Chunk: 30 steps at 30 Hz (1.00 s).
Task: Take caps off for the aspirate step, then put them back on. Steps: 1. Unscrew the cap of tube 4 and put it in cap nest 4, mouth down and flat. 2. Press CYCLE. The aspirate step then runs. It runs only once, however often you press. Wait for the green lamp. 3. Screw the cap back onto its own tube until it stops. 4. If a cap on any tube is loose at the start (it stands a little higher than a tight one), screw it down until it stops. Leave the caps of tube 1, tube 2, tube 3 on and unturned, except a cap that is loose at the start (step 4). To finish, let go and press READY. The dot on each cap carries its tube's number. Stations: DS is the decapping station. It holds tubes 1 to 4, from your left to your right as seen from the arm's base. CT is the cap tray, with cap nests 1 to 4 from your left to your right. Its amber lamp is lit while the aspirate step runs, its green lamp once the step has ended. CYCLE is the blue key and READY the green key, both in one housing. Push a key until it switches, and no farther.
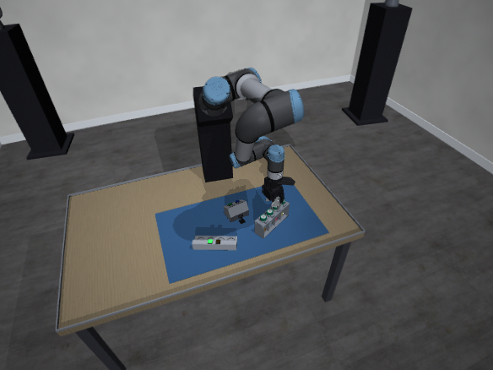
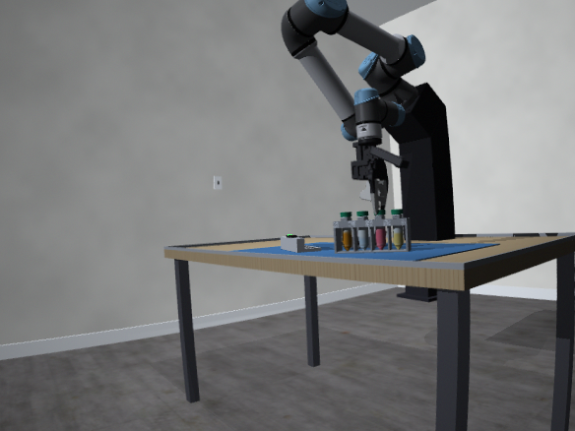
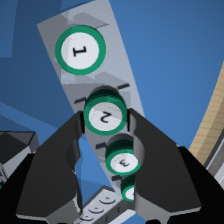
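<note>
The decapping station [image 1: 272,218] stands on the blue mat with four tubes, all wearing green caps with white numbered dots. In the wrist view, cap 1 [image 3: 80,50] is at the top, cap 2 [image 3: 105,115] in the middle, cap 3 [image 3: 122,159] below it, and cap 4 [image 3: 129,192] is partly hidden at the bottom. My gripper [image 3: 105,111] is shut on cap 2, one finger on each side. In the exterior view the gripper [image 2: 380,209] points straight down onto the pink tube [image 2: 380,237]. The cap tray [image 1: 214,242] shows a lit green lamp [image 1: 209,242].
The key housing [image 1: 235,208] with the blue and green keys stands behind the cap tray, left of the station. The arm's black pedestal [image 1: 214,135] rises at the table's back edge. The table's right edge [image 1: 329,186] is close to the station.
</note>
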{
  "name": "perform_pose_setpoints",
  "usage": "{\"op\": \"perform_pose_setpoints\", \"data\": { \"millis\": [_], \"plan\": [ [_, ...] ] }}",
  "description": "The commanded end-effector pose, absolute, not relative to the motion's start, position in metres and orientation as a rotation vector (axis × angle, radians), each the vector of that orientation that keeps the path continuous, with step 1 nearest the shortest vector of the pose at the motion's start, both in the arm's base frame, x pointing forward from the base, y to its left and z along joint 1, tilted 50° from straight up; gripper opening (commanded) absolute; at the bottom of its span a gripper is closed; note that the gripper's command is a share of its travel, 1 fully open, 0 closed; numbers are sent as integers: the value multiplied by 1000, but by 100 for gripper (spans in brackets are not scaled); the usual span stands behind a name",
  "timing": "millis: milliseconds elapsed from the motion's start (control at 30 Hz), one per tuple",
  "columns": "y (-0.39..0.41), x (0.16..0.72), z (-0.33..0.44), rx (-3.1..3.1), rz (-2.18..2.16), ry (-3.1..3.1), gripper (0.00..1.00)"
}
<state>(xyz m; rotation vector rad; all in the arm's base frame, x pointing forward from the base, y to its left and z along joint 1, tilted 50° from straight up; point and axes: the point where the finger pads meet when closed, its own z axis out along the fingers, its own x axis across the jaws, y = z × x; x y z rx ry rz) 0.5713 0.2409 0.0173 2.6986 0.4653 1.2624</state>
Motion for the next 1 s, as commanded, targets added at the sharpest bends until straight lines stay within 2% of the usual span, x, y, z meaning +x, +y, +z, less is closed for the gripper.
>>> {"op": "perform_pose_setpoints", "data": {
  "millis": [0, 233, 267, 667, 967],
  "plan": [
    [241, 571, 17, 2795, 1305, 197, 0],
    [241, 571, 17, 2816, 1315, 132, 0],
    [241, 571, 17, 2816, 1315, 132, 35],
    [241, 571, 17, 2816, 1315, 132, 35],
    [241, 571, 18, 2474, 1159, 871, 35]
  ]
}}
